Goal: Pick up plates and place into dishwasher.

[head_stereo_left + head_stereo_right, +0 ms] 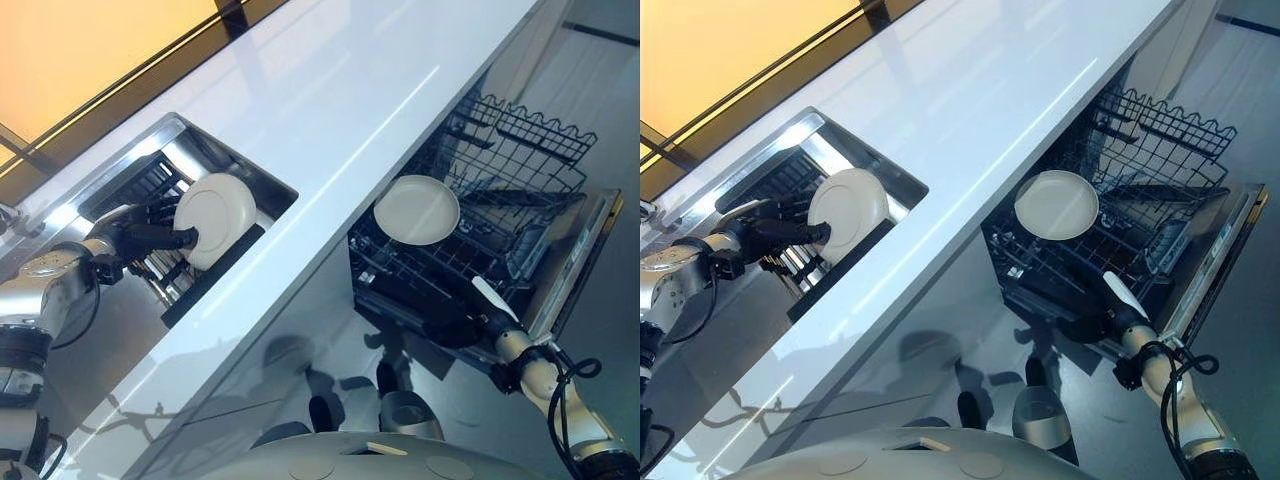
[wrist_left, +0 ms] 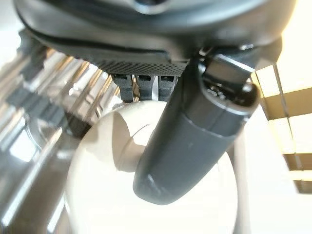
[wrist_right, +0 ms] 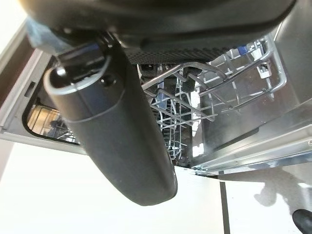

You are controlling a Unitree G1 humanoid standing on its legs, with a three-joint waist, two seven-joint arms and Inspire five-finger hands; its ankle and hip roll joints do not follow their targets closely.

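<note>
No legible writing; two white plates before you. One plate (image 1: 213,218) stands on edge in the sink (image 1: 262,176) set into the white countertop (image 1: 330,100), with your open left hand (image 1: 150,236) at it; the second plate (image 1: 417,210) rests in the dishwasher's lower rack (image 1: 500,190), near its counter-side edge; your right hand (image 1: 470,322) is at the rack's front edge, its fingers open.

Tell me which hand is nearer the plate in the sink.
Left. The left hand is open at the plate in the sink; the right hand is far off, at the dishwasher rack.
</note>
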